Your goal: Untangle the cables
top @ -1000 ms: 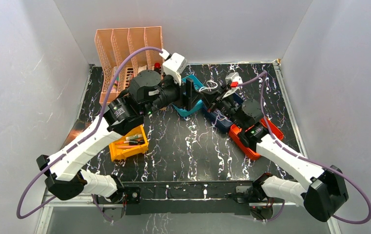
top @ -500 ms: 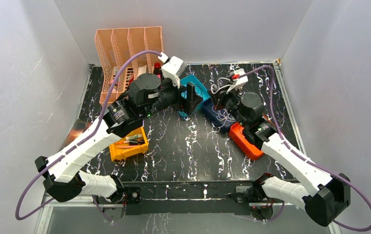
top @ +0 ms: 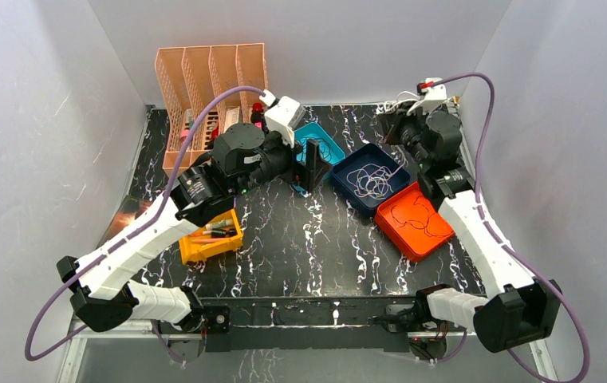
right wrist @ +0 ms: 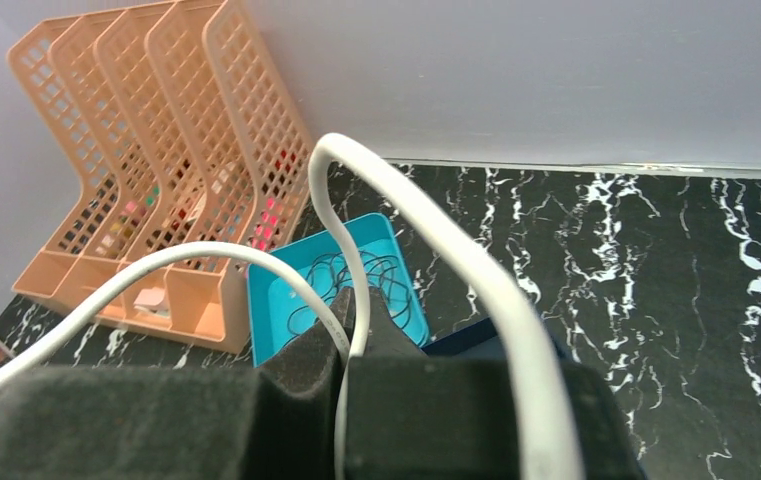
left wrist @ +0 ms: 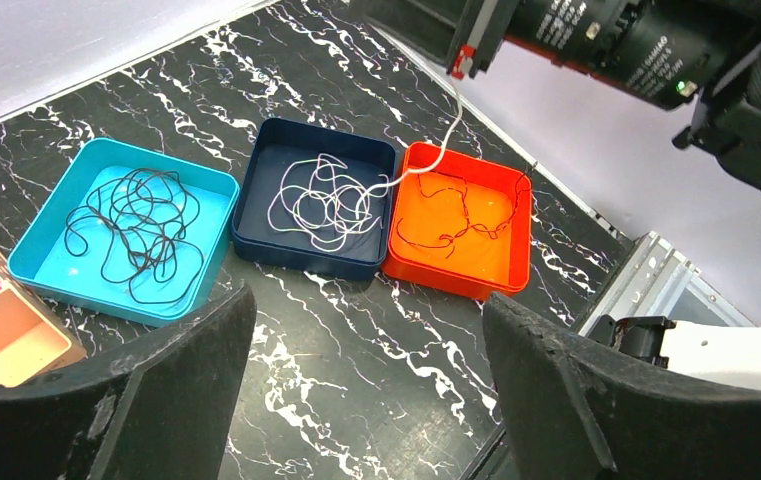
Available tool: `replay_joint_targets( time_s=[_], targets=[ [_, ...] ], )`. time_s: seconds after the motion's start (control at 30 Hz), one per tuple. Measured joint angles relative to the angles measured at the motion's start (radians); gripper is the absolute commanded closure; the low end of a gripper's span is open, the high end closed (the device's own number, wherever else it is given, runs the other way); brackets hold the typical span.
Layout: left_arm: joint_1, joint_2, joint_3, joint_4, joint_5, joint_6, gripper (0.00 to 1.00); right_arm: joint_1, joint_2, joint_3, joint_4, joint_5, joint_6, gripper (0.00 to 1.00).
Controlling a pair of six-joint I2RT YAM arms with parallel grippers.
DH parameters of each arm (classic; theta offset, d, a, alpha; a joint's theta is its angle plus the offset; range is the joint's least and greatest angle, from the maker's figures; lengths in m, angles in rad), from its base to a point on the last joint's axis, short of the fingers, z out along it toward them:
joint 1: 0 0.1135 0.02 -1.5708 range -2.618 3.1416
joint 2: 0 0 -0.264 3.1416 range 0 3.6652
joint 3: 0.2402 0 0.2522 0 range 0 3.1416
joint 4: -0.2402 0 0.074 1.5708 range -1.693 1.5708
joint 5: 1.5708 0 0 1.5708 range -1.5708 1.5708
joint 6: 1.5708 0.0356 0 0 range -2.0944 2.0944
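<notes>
Three trays each hold thin cables. A black cable (left wrist: 136, 225) lies looped in the teal tray (left wrist: 31, 262). A white cable (left wrist: 321, 205) lies in the navy tray (left wrist: 256, 150), and one strand of it rises over the orange tray's corner to my right gripper (top: 392, 120). That gripper is raised at the back right and shut on the white cable (right wrist: 354, 255), pinched between its pads (right wrist: 306, 350). A dark cable (left wrist: 461, 215) lies in the orange tray (left wrist: 516, 240). My left gripper (left wrist: 366, 330) is open and empty, hovering near the teal tray (top: 325, 144).
A peach file rack (top: 204, 80) stands at the back left. A yellow bin (top: 212, 238) with pens sits by the left arm. Grey walls close in the table on three sides.
My right gripper has swung from over the navy tray to the back right, drawing a strand of white cable along with it. The left arm has barely moved.
</notes>
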Motion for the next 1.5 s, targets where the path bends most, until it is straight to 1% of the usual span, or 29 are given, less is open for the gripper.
replay_joint_targets(
  time_s=[0.23,0.5,0.7,0.87,1.03,1.23,1.33,1.5],
  targets=[
    [0.000,0.000,-0.013,0.001,0.000,-0.002,0.15,-0.130,0.041,0.016,0.000,-0.066,0.021,1.00],
    [0.000,0.000,-0.023,-0.001,0.002,-0.002,0.14,-0.202,0.086,0.011,0.061,-0.111,0.063,1.00],
    [0.000,0.000,-0.023,0.000,0.006,-0.003,0.14,-0.217,0.180,-0.026,0.122,-0.181,0.090,1.00],
    [0.000,-0.001,-0.026,0.001,0.010,-0.007,0.13,-0.218,0.282,-0.046,0.201,-0.285,0.120,1.00],
    [0.000,-0.001,-0.030,0.001,0.012,-0.011,0.13,-0.218,0.343,-0.053,0.291,-0.370,0.157,1.00],
    [0.000,-0.001,-0.032,0.001,0.019,-0.018,0.13,-0.218,0.364,-0.140,0.372,-0.390,0.192,1.00],
    [0.000,-0.001,-0.034,0.001,0.028,-0.019,0.13,-0.218,0.388,-0.193,0.390,-0.390,0.203,1.00],
    [0.000,-0.001,-0.044,0.006,0.033,-0.025,0.13,-0.218,0.423,-0.234,0.386,-0.389,0.207,1.00]
  ],
)
